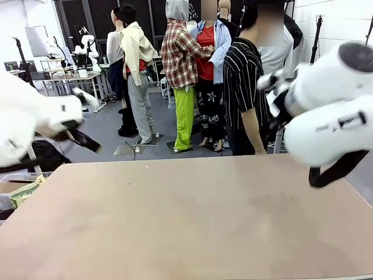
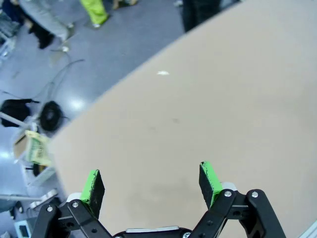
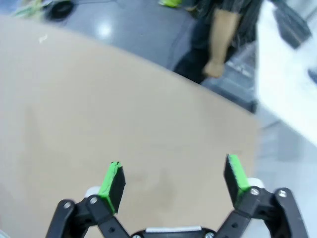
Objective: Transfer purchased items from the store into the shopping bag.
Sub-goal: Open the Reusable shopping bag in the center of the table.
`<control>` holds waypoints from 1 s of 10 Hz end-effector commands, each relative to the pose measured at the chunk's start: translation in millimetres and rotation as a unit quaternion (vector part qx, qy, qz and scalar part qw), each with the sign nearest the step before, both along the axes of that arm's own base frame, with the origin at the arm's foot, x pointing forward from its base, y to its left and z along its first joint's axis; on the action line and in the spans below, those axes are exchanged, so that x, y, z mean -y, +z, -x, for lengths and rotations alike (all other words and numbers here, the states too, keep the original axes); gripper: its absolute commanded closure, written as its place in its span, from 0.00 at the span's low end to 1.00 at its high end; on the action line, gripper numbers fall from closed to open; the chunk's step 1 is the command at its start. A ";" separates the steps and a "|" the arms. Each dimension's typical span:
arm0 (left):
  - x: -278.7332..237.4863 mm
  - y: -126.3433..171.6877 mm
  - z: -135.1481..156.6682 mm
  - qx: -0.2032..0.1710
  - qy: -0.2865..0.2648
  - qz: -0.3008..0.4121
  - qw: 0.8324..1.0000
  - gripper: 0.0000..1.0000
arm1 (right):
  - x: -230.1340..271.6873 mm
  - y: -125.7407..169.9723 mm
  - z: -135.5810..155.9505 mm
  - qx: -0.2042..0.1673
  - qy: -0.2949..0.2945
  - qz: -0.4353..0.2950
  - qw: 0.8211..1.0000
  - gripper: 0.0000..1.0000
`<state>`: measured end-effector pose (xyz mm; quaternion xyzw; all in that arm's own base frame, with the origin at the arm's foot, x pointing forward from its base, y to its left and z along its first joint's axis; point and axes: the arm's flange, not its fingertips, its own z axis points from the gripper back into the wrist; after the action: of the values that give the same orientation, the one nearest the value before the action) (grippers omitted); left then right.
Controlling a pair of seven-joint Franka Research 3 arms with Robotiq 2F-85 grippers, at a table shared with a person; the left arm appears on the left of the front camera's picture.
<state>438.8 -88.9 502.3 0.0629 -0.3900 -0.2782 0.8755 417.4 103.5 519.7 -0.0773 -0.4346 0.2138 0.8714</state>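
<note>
My left gripper (image 2: 151,183) hangs open above the bare tan table (image 2: 198,114), nothing between its green pads. My right gripper (image 3: 173,181) is also open over the bare table (image 3: 99,109), near its far edge. In the front view the white left arm (image 1: 35,119) and right arm (image 1: 332,111) are raised at the two sides of the table (image 1: 186,221). The purchased items, the store and the shopping bag are out of view.
A person in a striped shirt (image 1: 245,99) stands at the table's far side; a hand (image 3: 213,68) hangs beside a blurred grey thing (image 3: 237,82) that I cannot make out. A cardboard box with green-printed packs (image 1: 23,191) sits off the table's left edge.
</note>
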 end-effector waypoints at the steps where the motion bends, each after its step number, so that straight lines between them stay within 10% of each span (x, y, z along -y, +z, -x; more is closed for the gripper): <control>1: -62.5 12.7 -0.1 -0.018 0.071 -0.014 0.997 0.00 | 38.8 12.9 -2.2 0.041 -0.139 -0.011 0.989 0.00; 4: -173.2 -2.1 31.7 -0.044 0.220 0.098 0.970 0.00 | 178.7 40.1 39.8 0.092 -0.314 -0.144 0.934 0.00; 10: -234.4 -30.5 83.1 -0.039 0.338 0.178 0.924 0.00 | 244.0 -53.8 97.2 0.054 -0.440 -0.240 0.864 0.00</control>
<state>375.0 167.8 487.8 0.0278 -0.3424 0.1022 0.9336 370.6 -179.7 510.1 -0.0731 -0.4197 -0.3022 0.8527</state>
